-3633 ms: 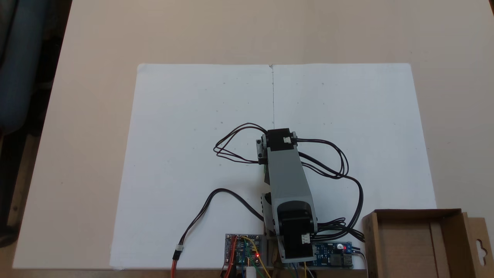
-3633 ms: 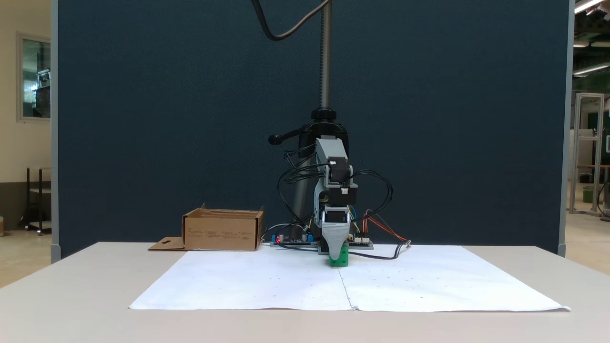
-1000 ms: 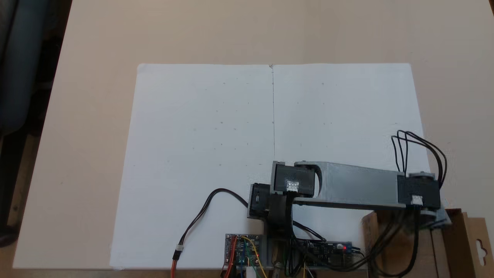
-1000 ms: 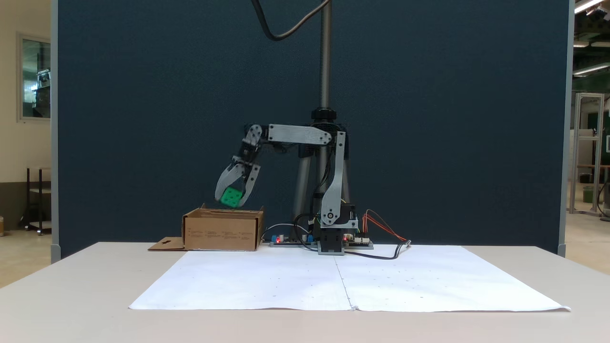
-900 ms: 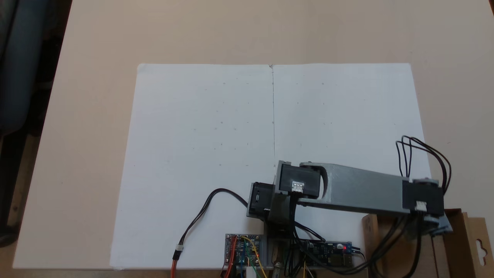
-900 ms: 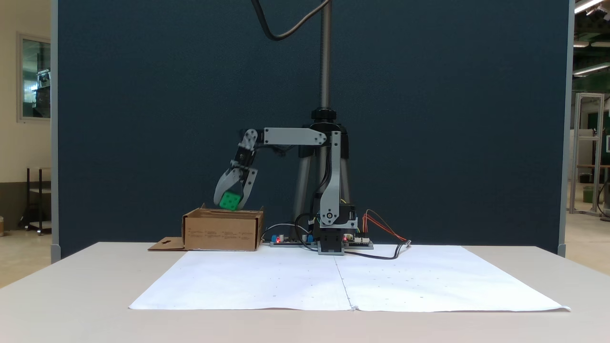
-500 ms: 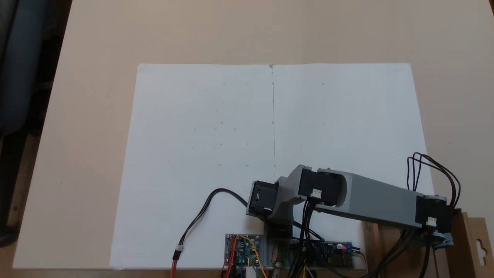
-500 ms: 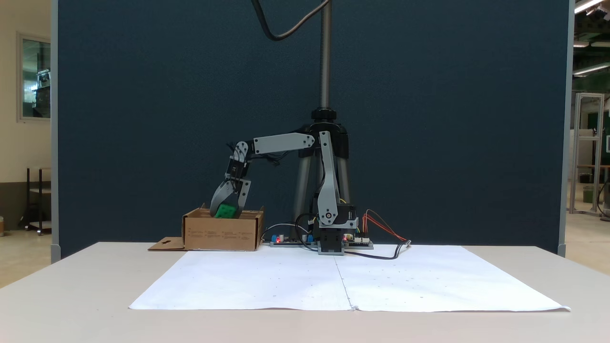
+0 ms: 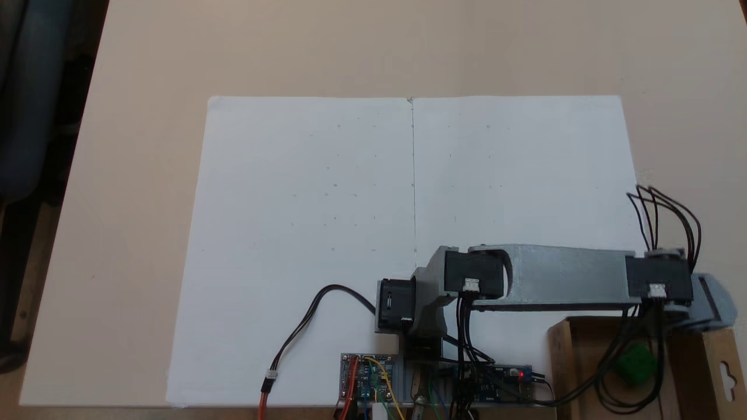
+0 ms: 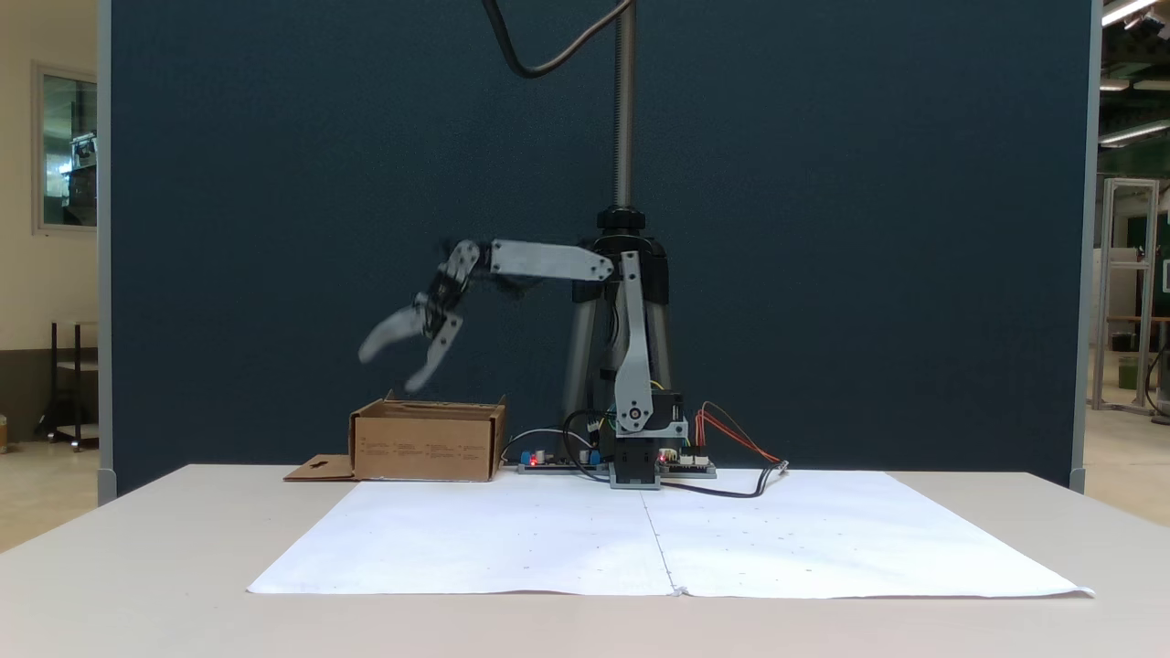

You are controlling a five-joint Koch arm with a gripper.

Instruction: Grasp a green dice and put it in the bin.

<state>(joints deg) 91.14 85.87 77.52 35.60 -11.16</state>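
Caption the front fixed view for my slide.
Koch arm's open tool hangs empty above the cardboard bin beside the white paper sheet.

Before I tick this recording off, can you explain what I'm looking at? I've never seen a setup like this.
It is a small hobby robot arm bolted at one edge of a table. One fixed view looks down from above, the other looks across the table from the front. White paper covers the surface, with circuit boards by the arm's base. The cardboard bin sits beside them, and the green dice lies inside it. The hand hangs open above the bin, holding nothing.
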